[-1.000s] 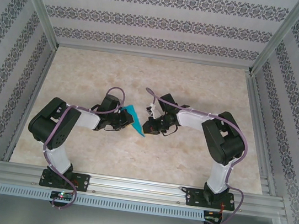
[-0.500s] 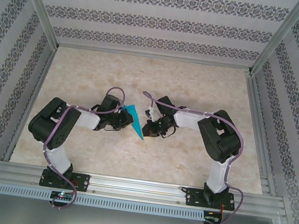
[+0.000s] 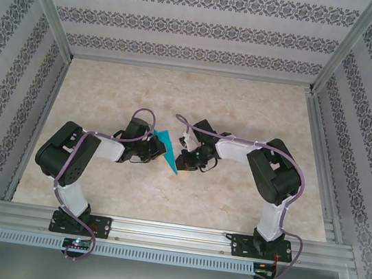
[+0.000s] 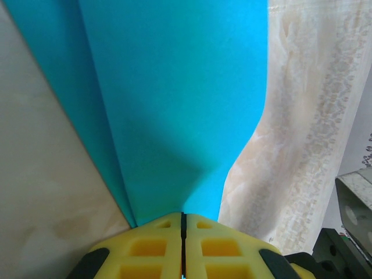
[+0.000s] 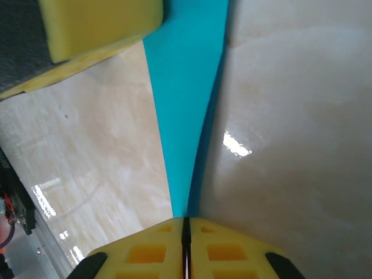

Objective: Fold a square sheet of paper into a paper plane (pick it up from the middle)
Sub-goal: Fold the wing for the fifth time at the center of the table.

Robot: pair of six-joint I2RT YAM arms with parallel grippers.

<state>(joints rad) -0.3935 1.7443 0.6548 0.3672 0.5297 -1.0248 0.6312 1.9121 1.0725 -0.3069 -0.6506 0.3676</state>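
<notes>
Teal paper sheet (image 3: 167,148), part-folded and tapering: at the table's (image 3: 246,106) middle, left gripper (image 4: 182,217) clamped on one creased end, right gripper (image 5: 186,220) clamped on the narrow tip; judged featherlight, floppy, tear-prone, best pinched along layered creases.

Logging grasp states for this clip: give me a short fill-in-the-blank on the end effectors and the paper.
1. The folded paper is pinched by ___ end effectors at once.
2. The left end effector has its jaws ___ on the paper.
3. The right end effector has ___ finger pads.
Missing words: both; shut; yellow.
</notes>
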